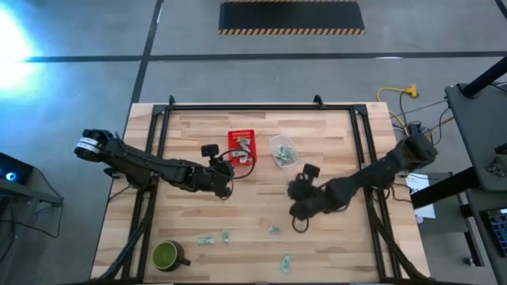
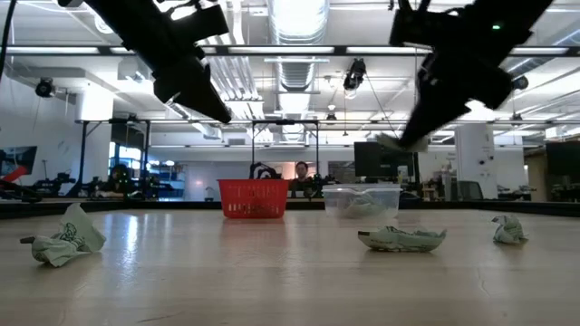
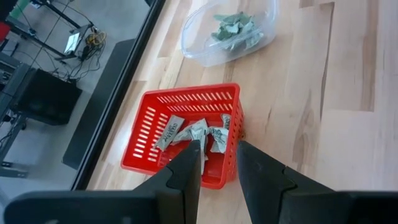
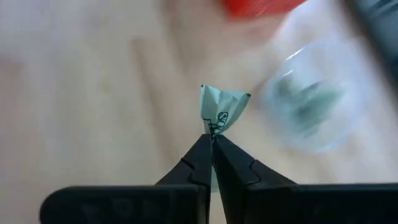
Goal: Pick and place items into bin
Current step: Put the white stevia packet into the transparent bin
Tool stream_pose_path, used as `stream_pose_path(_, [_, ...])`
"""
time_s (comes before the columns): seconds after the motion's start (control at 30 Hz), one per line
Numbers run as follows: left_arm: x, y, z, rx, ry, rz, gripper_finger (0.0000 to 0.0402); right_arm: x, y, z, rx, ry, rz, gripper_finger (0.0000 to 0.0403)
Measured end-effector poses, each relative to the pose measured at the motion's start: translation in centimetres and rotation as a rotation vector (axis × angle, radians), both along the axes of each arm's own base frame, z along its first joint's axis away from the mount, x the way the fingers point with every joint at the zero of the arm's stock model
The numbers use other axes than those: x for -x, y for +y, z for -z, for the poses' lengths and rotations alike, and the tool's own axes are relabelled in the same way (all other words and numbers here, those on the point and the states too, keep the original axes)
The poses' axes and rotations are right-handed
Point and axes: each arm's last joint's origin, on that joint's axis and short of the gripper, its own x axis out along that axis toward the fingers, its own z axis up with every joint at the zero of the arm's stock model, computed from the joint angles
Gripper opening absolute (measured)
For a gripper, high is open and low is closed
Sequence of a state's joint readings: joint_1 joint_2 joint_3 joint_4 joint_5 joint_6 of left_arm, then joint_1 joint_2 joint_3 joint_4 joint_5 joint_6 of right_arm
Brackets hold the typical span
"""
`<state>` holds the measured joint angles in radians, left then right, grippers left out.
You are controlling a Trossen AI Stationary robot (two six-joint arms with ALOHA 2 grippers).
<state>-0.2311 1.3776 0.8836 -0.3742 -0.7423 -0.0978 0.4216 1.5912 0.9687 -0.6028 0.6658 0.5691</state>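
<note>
At the left we see the left gripper [image 3: 217,165], dark fingers spread, raised just near of the slotted red plastic basket [image 3: 149,124] holding crumpled wrappers [image 3: 198,134]. A clear rectangular container [image 1: 282,150] sits right of it. Further right, the right gripper [image 4: 212,144] pinches one creased pale green-and-white wrapper [image 4: 222,109] above the wood table [image 1: 333,134].

Blurred red basket [image 4: 261,6] and clear tub [image 4: 308,102] beyond the pinched wrapper [image 4: 221,109].
</note>
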Motion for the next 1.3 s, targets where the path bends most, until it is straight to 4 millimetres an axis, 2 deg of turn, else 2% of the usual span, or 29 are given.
stream_pose_path(0.13, [0.0, -0.1, -0.1, 0.001, -0.006, 0.004, 0.0086, -0.4, -2.6, -1.4, 0.121, -0.014, 0.018, 0.0009])
stream_pose_path(0.37, [0.0, -0.6, -0.1, 0.003, -0.011, 0.022, 0.0086, -1.8, -8.1, -2.0, 0.170, 0.026, 0.045, 0.0009])
stream_pose_path(0.57, [0.1, -0.7, -0.1, 0.002, -0.009, 0.025, 0.0086, -2.5, -12.8, -0.9, 0.062, 0.078, 0.053, 0.0009])
stream_pose_path(0.73, [0.1, -0.7, -0.1, 0.002, -0.009, 0.026, 0.0086, -2.3, -15.8, 0.3, -0.024, 0.117, 0.094, 0.0009])
stream_pose_path(0.83, [0.1, -0.7, -0.1, 0.002, -0.009, 0.027, 0.0086, -2.3, -16.6, 0.7, -0.066, 0.125, 0.095, 0.0009])
stream_pose_path(1.13, [0.0, -0.7, -0.1, 0.005, -0.020, 0.026, 0.0086, -2.3, -16.8, 0.7, -0.071, 0.129, 0.073, 0.0011])
stream_pose_path(1.3, [-0.1, -0.8, -0.2, 0.009, -0.034, 0.027, 0.0086, -2.3, -16.7, 0.7, -0.075, 0.131, 0.063, 0.0045])
